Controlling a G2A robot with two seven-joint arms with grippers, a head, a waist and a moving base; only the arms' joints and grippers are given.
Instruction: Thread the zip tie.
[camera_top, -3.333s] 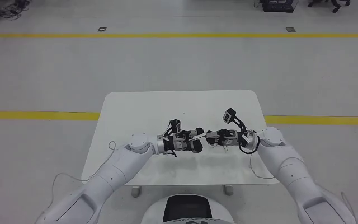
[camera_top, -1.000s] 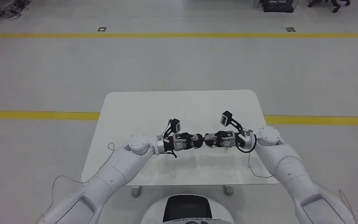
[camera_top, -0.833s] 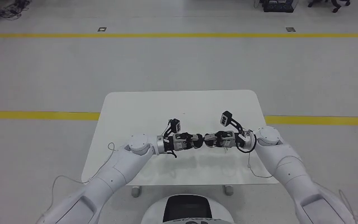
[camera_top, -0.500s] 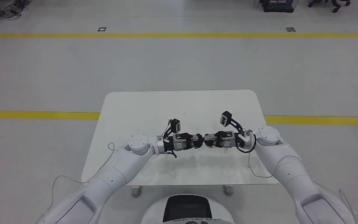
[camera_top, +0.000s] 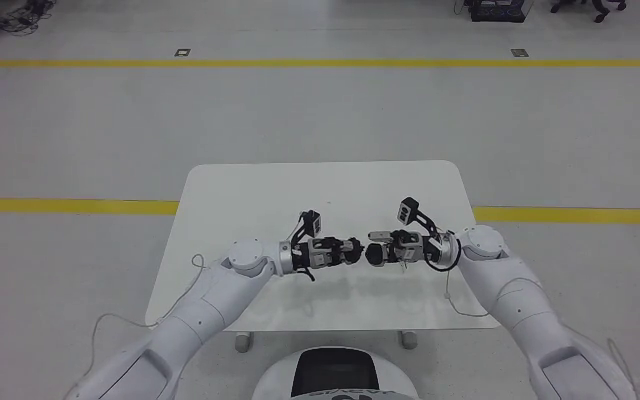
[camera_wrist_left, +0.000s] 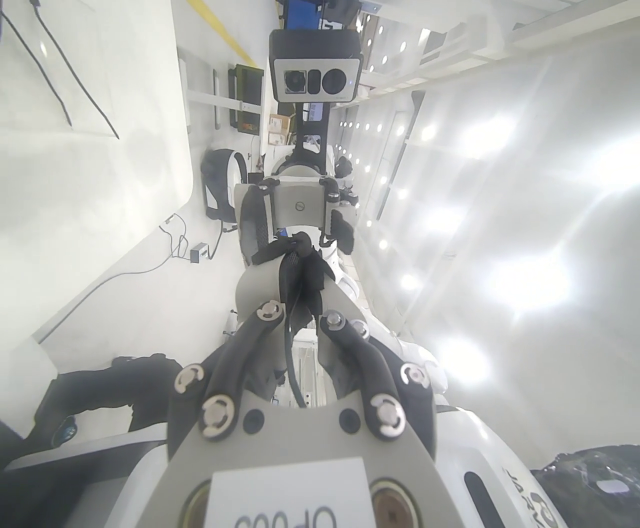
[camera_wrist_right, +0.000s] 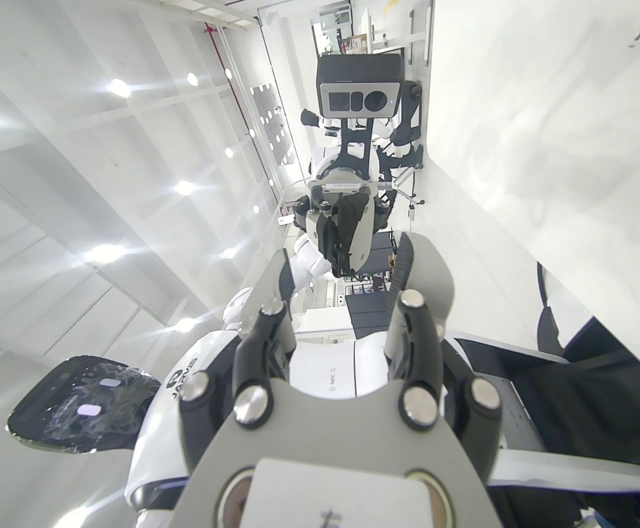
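Observation:
My left gripper (camera_top: 356, 249) hovers over the middle of the white table (camera_top: 250, 200), shut on a thin black zip tie (camera_wrist_left: 289, 350) whose strap runs back between its fingers (camera_wrist_left: 265, 320). In the right wrist view the same zip tie (camera_wrist_right: 331, 242) shows as a dark strip in the left gripper's closed tips. My right gripper (camera_top: 375, 251) faces it tip to tip, a small gap away. Its two fingers (camera_wrist_right: 407, 270) stand apart with nothing between them.
The table's near edge (camera_top: 330, 328) lies just below both arms, its far edge (camera_top: 320, 165) well beyond them. The tabletop around the grippers is bare. Grey floor with yellow lines (camera_top: 90, 206) surrounds the table.
The two grippers were touching tip to tip; now the right gripper has opened and drawn back slightly, leaving a gap. The left gripper keeps hold of the zip tie.

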